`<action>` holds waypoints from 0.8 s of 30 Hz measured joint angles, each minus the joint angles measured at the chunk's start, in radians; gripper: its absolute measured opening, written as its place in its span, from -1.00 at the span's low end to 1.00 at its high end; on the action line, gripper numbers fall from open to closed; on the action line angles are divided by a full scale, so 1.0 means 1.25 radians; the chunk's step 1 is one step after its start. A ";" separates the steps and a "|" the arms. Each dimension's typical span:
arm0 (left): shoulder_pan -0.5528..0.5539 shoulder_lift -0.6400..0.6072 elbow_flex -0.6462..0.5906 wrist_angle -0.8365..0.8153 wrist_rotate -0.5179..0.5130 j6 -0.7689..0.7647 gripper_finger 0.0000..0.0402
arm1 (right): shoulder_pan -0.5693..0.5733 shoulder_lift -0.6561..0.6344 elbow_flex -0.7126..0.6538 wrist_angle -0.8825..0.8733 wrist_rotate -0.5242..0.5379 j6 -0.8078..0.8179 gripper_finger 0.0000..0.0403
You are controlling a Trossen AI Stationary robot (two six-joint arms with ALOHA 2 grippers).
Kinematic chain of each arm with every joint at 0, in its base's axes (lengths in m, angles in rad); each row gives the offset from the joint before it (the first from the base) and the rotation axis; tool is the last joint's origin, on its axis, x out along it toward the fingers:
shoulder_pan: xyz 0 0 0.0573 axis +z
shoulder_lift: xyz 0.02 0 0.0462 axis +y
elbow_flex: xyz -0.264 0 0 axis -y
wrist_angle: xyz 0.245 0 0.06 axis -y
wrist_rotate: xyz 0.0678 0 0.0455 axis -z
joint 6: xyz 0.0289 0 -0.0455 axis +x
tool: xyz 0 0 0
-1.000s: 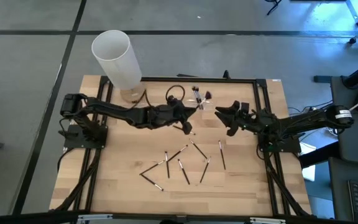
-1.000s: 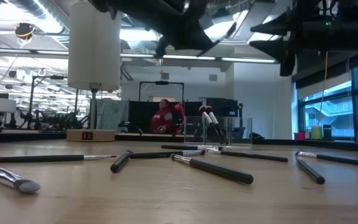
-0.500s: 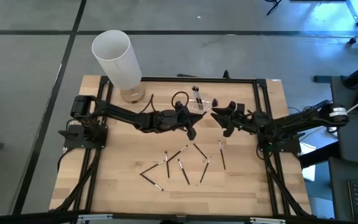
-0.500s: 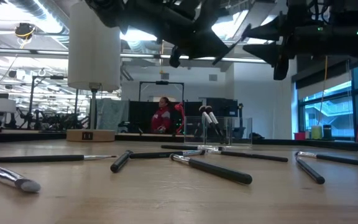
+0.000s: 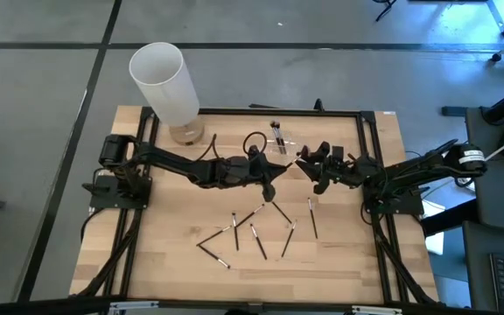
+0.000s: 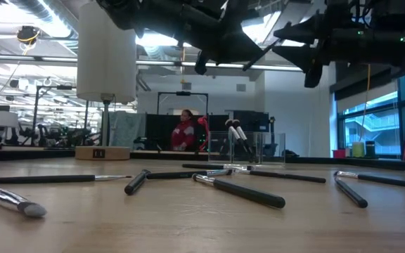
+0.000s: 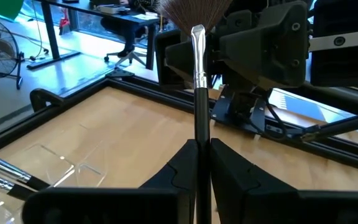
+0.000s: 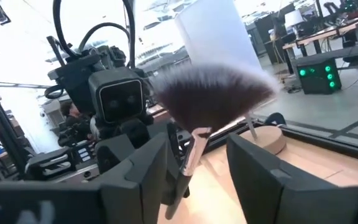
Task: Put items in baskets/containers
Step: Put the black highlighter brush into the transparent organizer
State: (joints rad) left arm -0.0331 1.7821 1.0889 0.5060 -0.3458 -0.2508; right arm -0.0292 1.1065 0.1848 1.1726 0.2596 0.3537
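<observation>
A fan brush with a black handle, a silver ferrule and a brownish fanned head (image 7: 194, 9) is held above the table's middle by my left gripper (image 5: 273, 185), which is shut on it. My right gripper (image 5: 308, 166) faces it, open. In the right wrist view its two fingers (image 8: 143, 167) stand on either side of the fan head (image 8: 213, 93) without touching it. The clear organizer (image 5: 283, 141) sits on the table just beyond, with a few brushes leaning in it (image 6: 238, 135). Several loose brushes (image 5: 261, 229) lie flat on the wood nearer the front. My left gripper pinches the fan brush's black handle (image 7: 201, 134) between its two fingers (image 7: 180, 163). The brush runs along the fingers and sticks out ahead of them, nearly level. Its head points toward the table's right side. The brush is lifted clear of the table.
A tall white cylinder (image 5: 164, 83) stands at the far left corner, on a small round wooden base. A black frame (image 5: 366, 118) borders the tabletop. A person in red (image 6: 183, 131) sits in the room beyond.
My left gripper has moved a little toward the right gripper and tipped downward with the fan brush, whose head now stands out toward the right gripper's fingers.
</observation>
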 joint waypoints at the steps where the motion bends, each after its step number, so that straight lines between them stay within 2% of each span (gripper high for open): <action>1: 0.000 0.000 0.000 0.000 0.000 0.000 -0.85 | 0.000 0.000 0.000 0.000 0.000 -0.001 -0.23; 8: 0.000 0.000 0.000 0.000 0.000 0.002 -0.85 | 0.000 0.000 0.000 0.000 -0.002 -0.005 -0.67; 11: 0.001 0.000 0.000 -0.002 0.035 0.010 -0.85 | 0.001 0.000 0.001 0.002 -0.022 -0.012 -0.81; 15: 0.004 0.000 0.000 -0.003 0.064 0.012 -0.85 | 0.000 0.000 0.001 0.002 -0.028 -0.015 -0.86; 24: 0.003 0.000 0.000 -0.009 0.027 0.025 -0.83 | 0.000 0.000 0.001 -0.002 -0.018 -0.030 -0.85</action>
State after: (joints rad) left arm -0.0299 1.7824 1.0889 0.4950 -0.3119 -0.2191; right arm -0.0296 1.1064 0.1860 1.1695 0.2377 0.3157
